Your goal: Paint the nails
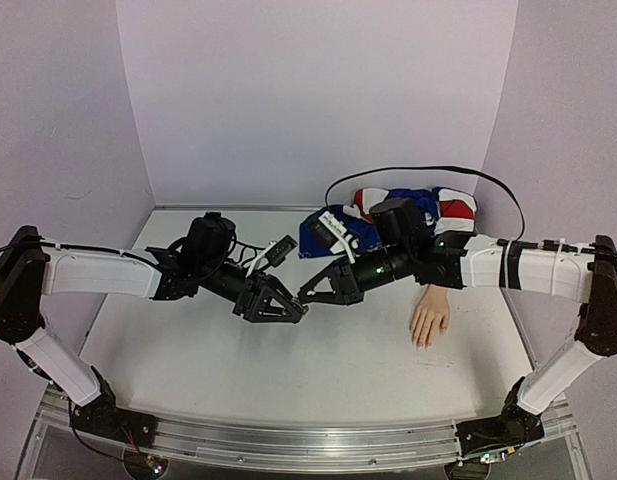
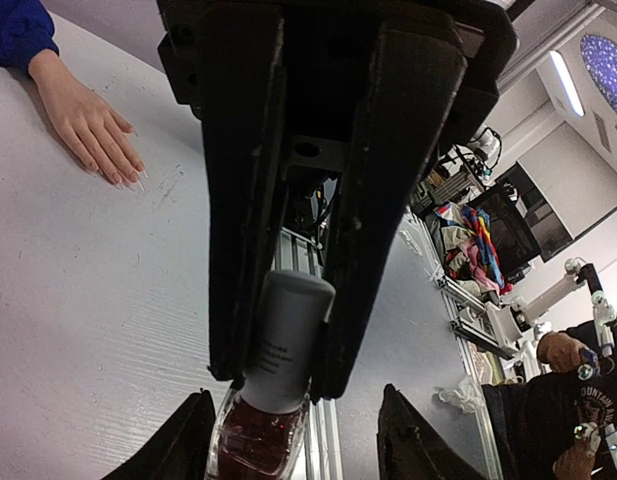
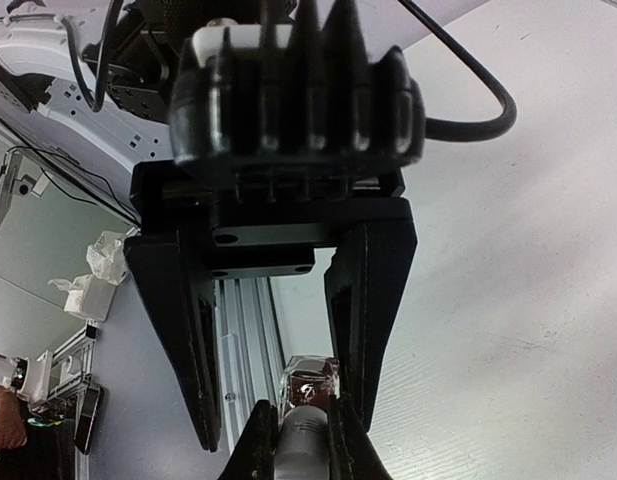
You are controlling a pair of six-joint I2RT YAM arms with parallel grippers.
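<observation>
A pale mannequin hand (image 1: 429, 320) (image 2: 88, 120) lies palm down at the right of the table, its blue sleeve (image 2: 13, 30) at the wrist. Its nails (image 2: 123, 180) show as tiny pale tips. The two grippers meet at mid-table. My right gripper (image 1: 308, 294) (image 3: 301, 410) is shut on the white cap (image 2: 283, 330) of a dark red polish bottle (image 2: 258, 440) (image 3: 310, 383). My left gripper (image 1: 298, 309) (image 2: 296, 405) stands open around the bottle's glass body. One of its fingers touches the glass and the other stands off with a gap.
A red, white and blue garment (image 1: 428, 205) is bunched at the back right behind the right arm, and a black cable (image 1: 428, 170) loops over it. An aluminium rail (image 1: 288, 440) runs along the table's near edge. Pale walls (image 1: 68, 120) enclose the left, back and right.
</observation>
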